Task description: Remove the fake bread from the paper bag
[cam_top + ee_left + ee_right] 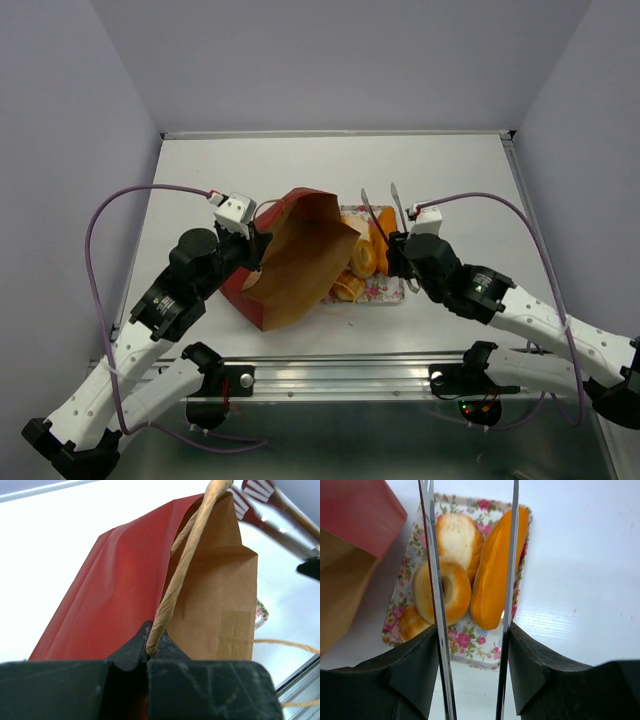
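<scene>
White table [450, 180] | fake bread [492, 580]: four pieces lay on flowery tray [470, 642], out of bag | paper bag [300, 270]: tipped, touching tray, looked empty | left gripper [148, 652]: pinched tight on cord handle [182, 570] | right gripper [380, 200]: half open, holding tongs, above tray | task looked about done

Bright, even light falls from above. In the left wrist view we see the white table [60, 525] blown out to glare and the tongs' tips blurred. The fake bread [492, 575] shows glossy highlights, sharp.
</scene>
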Robot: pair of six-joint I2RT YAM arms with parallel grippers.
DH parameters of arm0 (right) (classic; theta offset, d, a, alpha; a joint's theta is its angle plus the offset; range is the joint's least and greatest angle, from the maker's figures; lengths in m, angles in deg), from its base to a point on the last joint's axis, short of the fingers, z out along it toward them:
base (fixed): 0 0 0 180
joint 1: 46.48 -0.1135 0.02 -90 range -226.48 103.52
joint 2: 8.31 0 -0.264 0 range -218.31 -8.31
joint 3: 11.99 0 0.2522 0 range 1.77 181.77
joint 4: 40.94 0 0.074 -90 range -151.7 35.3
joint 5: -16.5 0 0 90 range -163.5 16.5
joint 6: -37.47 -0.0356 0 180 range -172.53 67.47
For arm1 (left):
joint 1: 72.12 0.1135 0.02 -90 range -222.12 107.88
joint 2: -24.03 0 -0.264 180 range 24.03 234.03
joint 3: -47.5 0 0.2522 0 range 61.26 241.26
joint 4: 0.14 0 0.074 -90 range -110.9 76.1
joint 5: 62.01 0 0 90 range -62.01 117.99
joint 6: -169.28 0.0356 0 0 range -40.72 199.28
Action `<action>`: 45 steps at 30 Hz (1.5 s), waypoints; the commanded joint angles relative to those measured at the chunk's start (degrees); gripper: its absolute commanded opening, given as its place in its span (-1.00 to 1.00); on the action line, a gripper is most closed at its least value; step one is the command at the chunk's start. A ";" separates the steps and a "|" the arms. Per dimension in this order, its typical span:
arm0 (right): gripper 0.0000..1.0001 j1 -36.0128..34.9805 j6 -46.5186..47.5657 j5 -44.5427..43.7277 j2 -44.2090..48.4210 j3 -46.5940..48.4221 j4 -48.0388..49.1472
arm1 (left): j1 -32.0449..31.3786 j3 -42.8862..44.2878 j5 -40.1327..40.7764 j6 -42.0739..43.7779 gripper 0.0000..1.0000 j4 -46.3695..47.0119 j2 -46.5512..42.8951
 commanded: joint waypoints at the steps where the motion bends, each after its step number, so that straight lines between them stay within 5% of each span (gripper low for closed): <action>1: 0.15 0.28 1.86 -4.45 3.32 5.22 0.00 | -0.15 -0.31 -0.96 1.65 -1.00 1.32 1.41; 7: 0.11 0.28 7.83 10.65 9.90 7.86 0.26 | -0.15 -0.49 -1.31 1.83 -1.00 1.58 2.21; 13: 0.08 0.28 14.43 44.13 9.32 9.62 -1.58 | -0.15 -0.67 -0.95 1.48 -1.00 3.86 1.77; 20: -0.03 0.28 14.87 41.97 7.18 8.22 -1.32 | -0.15 -0.93 -3.94 2.70 -1.00 3.96 -3.49; 28: -0.04 0.28 17.60 47.59 23.25 4.70 3.33 | -0.24 -3.04 -15.10 5.43 -1.00 3.95 -16.31; 33: -0.11 0.28 16.80 34.09 26.44 6.45 6.15 | -0.24 -4.36 -17.03 5.43 -1.00 5.01 -15.12; 37: -0.12 0.28 16.90 20.64 25.13 7.60 9.13 | -0.24 -3.22 -16.86 7.19 -1.00 4.22 -5.03; 42: -0.15 0.28 13.82 -3.61 21.35 8.13 12.91 | -0.24 -2.33 -16.78 7.45 -1.00 10.17 1.76; 44: -0.15 0.28 13.46 -12.85 20.12 9.00 14.14 | -0.24 -2.16 -9.78 5.97 -1.00 15.98 2.12; 45: -0.15 0.28 13.72 -14.26 19.07 9.88 14.41 | -0.24 -2.16 1.39 3.35 -1.00 17.82 1.95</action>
